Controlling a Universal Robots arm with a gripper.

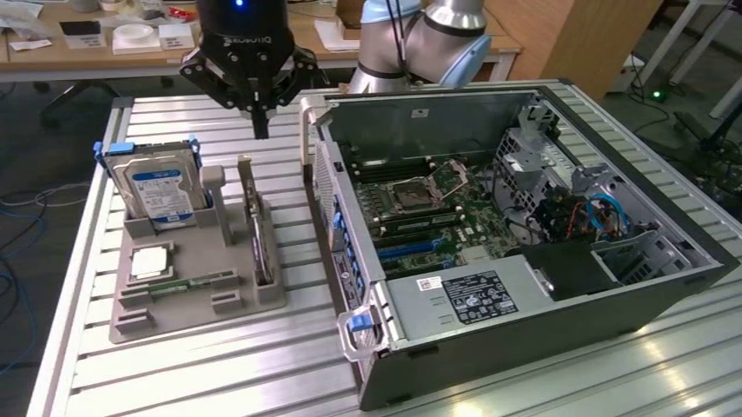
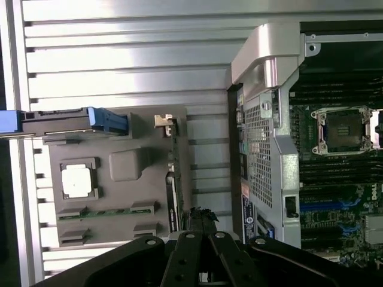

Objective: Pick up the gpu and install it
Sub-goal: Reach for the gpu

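Note:
The gpu (image 1: 257, 228) stands on its thin edge in a slot of the grey holder tray (image 1: 249, 306), with its pale bracket end toward the back. From the wrist camera the gpu (image 2: 173, 173) appears as a narrow dark strip. My gripper (image 1: 261, 129) hangs above the back end of the card, apart from it. Its black fingers are shut together and hold nothing. In the wrist view the fingertips (image 2: 201, 216) sit close to the card's line. The open computer case (image 1: 649, 287) lies to the exterior view's right, with its motherboard (image 1: 432, 217) and blue slots (image 1: 408, 249) exposed.
On the same tray stand a silver hard drive (image 1: 160, 193) with a blue label, a processor chip (image 1: 151, 261) and a green memory stick (image 1: 186, 284). The case's side wall (image 1: 328, 187) rises right beside the tray. Everything rests on a slatted metal table (image 1: 208, 373).

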